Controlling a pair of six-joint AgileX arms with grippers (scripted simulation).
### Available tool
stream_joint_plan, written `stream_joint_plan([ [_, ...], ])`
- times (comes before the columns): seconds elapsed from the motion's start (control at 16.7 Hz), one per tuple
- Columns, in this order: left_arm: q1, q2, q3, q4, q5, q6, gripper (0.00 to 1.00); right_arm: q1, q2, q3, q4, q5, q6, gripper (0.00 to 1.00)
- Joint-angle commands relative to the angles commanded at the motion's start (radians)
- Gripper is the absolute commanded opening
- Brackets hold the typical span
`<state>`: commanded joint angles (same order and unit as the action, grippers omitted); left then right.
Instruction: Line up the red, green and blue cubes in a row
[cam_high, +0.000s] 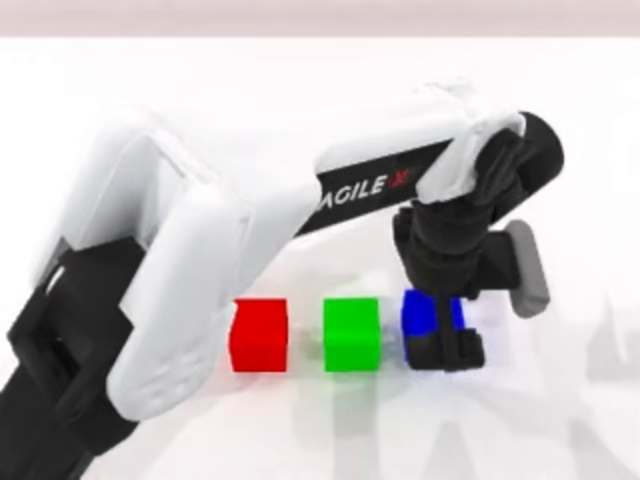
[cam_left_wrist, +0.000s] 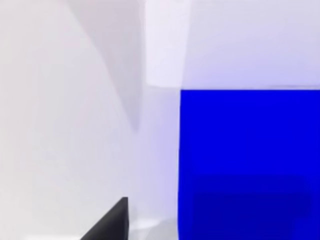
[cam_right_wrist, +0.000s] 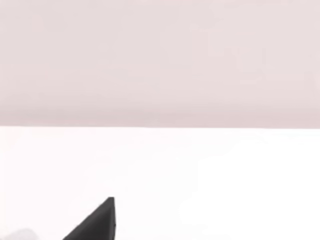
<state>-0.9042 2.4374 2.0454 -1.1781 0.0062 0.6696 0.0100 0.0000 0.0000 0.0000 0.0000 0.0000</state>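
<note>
Three cubes counted on the white table (cam_high: 560, 120), one of each colour, in a row with gaps between, running left to right: red cube (cam_high: 259, 336), green cube (cam_high: 351, 334), blue cube (cam_high: 431, 318). Left tool (cam_high: 447, 345) is down over the blue cube at the row's right end, dark fingers (cam_high: 462, 348) alongside it; whether they pinch it, cannot tell. Left wrist view: blue face fills one side. Right tool: one dark fingertip (cam_right_wrist: 95, 222) over bare table, spread cannot be told.
</note>
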Motion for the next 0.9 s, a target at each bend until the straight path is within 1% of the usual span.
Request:
stream_joint_plan([
  [0.42, 0.003, 0.002, 0.018, -0.018, 0.0, 0.0, 1.0, 0.0, 0.0, 0.0, 0.0, 0.0, 0.0, 1.0],
  [0.54, 0.008, 0.001, 0.077, -0.076, 0.0, -0.002, 1.0, 0.0, 0.0, 0.0, 0.0, 0.0, 0.0, 1.0],
  [0.72, 0.016, -0.001, 0.202, -0.208, 0.0, -0.001, 1.0, 0.0, 0.0, 0.0, 0.0, 0.0, 0.0, 1.0],
  [0.9, 0.021, -0.007, 0.264, -0.271, 0.0, -0.001, 1.0, 0.0, 0.0, 0.0, 0.0, 0.0, 0.0, 1.0],
])
